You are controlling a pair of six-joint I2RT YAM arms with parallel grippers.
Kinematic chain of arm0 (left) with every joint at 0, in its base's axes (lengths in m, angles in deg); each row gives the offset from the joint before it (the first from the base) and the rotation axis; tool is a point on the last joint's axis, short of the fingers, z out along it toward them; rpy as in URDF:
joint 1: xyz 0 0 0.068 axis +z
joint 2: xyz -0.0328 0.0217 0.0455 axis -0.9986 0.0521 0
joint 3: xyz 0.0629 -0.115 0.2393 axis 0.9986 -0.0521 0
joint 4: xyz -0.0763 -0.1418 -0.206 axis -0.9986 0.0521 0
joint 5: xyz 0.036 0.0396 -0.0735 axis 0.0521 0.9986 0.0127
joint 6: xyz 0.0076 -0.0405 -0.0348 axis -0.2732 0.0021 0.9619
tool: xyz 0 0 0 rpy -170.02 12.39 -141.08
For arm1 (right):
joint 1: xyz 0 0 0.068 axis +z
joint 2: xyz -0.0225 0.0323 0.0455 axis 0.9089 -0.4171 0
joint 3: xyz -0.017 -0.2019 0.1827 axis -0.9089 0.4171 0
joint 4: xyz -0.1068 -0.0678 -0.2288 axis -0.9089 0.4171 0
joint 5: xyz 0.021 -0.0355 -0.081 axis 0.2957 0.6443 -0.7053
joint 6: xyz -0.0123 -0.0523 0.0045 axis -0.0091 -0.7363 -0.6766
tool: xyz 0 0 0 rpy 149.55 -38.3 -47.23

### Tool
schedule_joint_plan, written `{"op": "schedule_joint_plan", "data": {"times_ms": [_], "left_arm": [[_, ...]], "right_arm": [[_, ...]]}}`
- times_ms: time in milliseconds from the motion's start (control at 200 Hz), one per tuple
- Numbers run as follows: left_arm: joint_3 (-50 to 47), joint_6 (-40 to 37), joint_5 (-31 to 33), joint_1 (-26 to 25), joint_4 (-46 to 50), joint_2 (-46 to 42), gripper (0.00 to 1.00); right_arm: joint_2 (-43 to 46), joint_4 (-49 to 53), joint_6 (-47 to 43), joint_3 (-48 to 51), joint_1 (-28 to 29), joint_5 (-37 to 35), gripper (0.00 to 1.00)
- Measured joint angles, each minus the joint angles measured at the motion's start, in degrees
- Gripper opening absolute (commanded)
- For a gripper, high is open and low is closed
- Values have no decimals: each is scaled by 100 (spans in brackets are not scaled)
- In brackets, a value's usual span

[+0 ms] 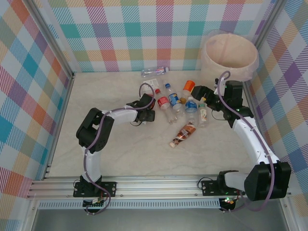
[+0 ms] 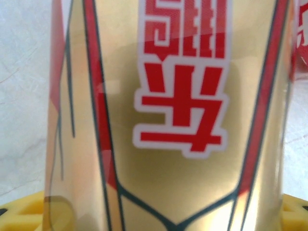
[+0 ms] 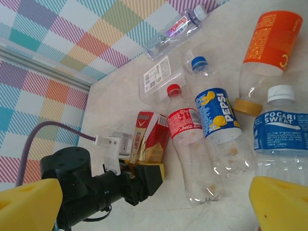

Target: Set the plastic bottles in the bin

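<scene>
The plastic bottles (image 1: 191, 109) are seen lying clustered on the table (image 1: 120, 154) between the two arms. They are well apart from the bin (image 1: 240, 71), which stands in the far right corner, cream-white and lined with a pinkish bag. In the right wrist view the cluster can be made out bottle by bottle. A Pepsi bottle (image 3: 216, 115) with a blue cap lies just beside a red-capped bottle (image 3: 186, 139) with a red label. A Pocari Sweat bottle (image 3: 281, 134) with a white cap, an orange-labelled bottle (image 3: 270, 43) and a flattened clear bottle (image 3: 161, 79) are also seen, and a purple-labelled bottle (image 3: 175, 29) lies by the far wall. A brown-labelled bottle (image 1: 183, 134) is seen lying nearer the arms. A gold-labelled bottle (image 3: 147, 137) with red lettering is straddled by the left gripper (image 3: 147, 168); whether it is clamped cannot be told. The right gripper (image 3: 154, 204) is held above the cluster, its yellow fingers (image 3: 29, 202) spread wide apart.
</scene>
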Motion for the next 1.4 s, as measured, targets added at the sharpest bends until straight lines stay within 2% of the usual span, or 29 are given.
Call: {"op": "schedule_joint_plan", "data": {"times_ms": [235,470,600,720,990,1050,1200,1400], "left_arm": [[-660,-24,-442,0,-219,-1075,53],[-1423,48,-1934,-28,-1139,-2253,52],[-1517,76,-2627,-129,-1515,-2439,52],[-1517,87,-2964,-299,-1746,-2470,53],[-1510,66,-3104,-717,-1825,-2470,55],[-1508,66,-3106,-780,-1825,-2470,56],[-1473,66,-3101,-876,-1805,-2378,61],[-1469,63,-3064,-922,-1847,-2264,68]], "right_arm": [[-42,131,363,247,586,-566,100],[-339,-745,1204,737,1154,-28,100],[-573,-1445,1572,765,1331,238,100],[-708,-2144,1851,765,1447,354,100],[-942,-2330,1976,715,1757,-452,100],[-992,-2330,1987,697,1768,-575,97],[-1099,-2361,2028,664,1768,-713,74],[-1102,-2275,2057,664,1773,-844,65]]}}
